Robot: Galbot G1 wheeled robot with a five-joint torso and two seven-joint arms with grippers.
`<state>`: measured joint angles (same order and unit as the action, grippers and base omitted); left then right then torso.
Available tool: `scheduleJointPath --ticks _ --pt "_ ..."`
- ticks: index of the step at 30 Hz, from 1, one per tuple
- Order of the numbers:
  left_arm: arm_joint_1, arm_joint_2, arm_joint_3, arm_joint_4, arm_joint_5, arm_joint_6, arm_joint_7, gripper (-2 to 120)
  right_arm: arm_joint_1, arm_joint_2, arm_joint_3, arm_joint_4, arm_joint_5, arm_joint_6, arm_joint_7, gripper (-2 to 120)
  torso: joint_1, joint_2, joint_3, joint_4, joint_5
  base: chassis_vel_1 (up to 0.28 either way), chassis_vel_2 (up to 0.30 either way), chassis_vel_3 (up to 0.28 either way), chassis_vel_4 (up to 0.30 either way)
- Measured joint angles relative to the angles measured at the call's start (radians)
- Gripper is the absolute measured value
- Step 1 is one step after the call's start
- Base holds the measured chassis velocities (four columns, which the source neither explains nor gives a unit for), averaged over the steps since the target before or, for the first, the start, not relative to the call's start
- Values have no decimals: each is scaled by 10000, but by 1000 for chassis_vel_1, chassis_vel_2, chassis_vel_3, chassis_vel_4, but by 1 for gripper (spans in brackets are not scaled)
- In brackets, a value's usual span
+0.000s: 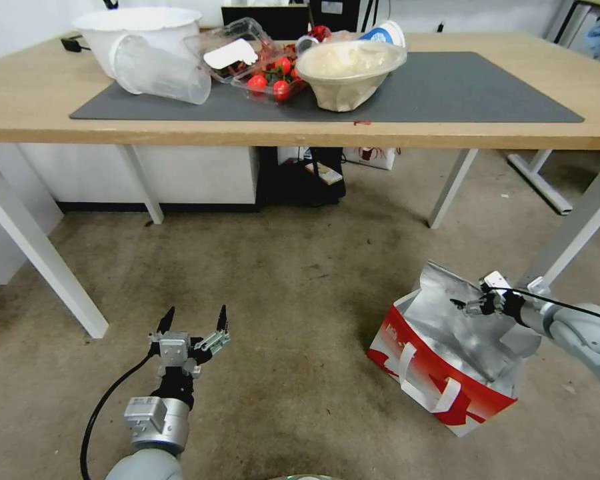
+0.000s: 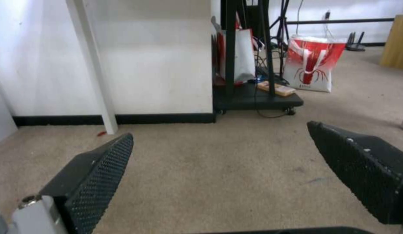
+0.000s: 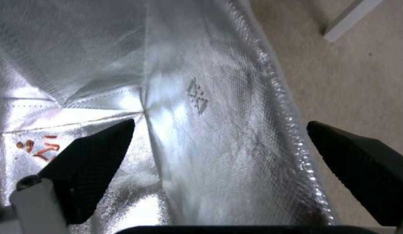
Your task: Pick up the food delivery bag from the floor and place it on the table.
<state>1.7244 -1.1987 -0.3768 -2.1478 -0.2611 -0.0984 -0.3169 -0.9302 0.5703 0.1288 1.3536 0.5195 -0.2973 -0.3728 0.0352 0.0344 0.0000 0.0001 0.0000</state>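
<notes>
You are at the reach-and-grasp step: the food delivery bag (image 1: 447,360) sits on the floor (image 1: 293,293), beside the worktop's right-hand leg and below its front edge, and nothing is lifted yet. Your right pincer (image 1: 465,306) hangs at the raised foil back wall of the bag's open mouth, fingers spread wide with nothing between them; from the right wrist view the silver lining (image 3: 201,107) lies directly beyond the fingers, with its stitched edge running between them. Your left pincer (image 1: 193,320) waits low over bare floor, well apart from the bag, fingers open and empty.

The next move, as I judge it, calls for closing on something that will carry the weight. The foil is thin, creased and slippery-looking, so a pinch on the wall alone may crumple or slide. The white strap handles (image 1: 427,390) lie slack against the red paper face.

The bag is boxy and leans open. The worktop (image 1: 33,93) is light wood under a dark grey mat (image 1: 460,87), with plastic tubs, a lidded bowl and a box of cherry tomatoes crowding its left and middle; the right end of the mat is bare.
</notes>
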Motion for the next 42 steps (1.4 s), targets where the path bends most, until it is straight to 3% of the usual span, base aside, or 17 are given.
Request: scheduleJointPath --ticks 4,31,42 --pt "-6 -23 2 0 9 -2 -8 100 404 101 -466 -349 -103 -56 -119 97 0 1 0 -3 0 0 0 0 0" --pt "12 -113 1 13 161 -76 -62 100 442 -76 -449 -360 109 -48 -907 0 1 6 0 -2 0 0 0 0 0" --pt "17 -73 -102 -84 113 -76 -60 100 -147 -434 68 422 1077 -170 -1345 0 1 5 0 -1 2 0 0 0 0"
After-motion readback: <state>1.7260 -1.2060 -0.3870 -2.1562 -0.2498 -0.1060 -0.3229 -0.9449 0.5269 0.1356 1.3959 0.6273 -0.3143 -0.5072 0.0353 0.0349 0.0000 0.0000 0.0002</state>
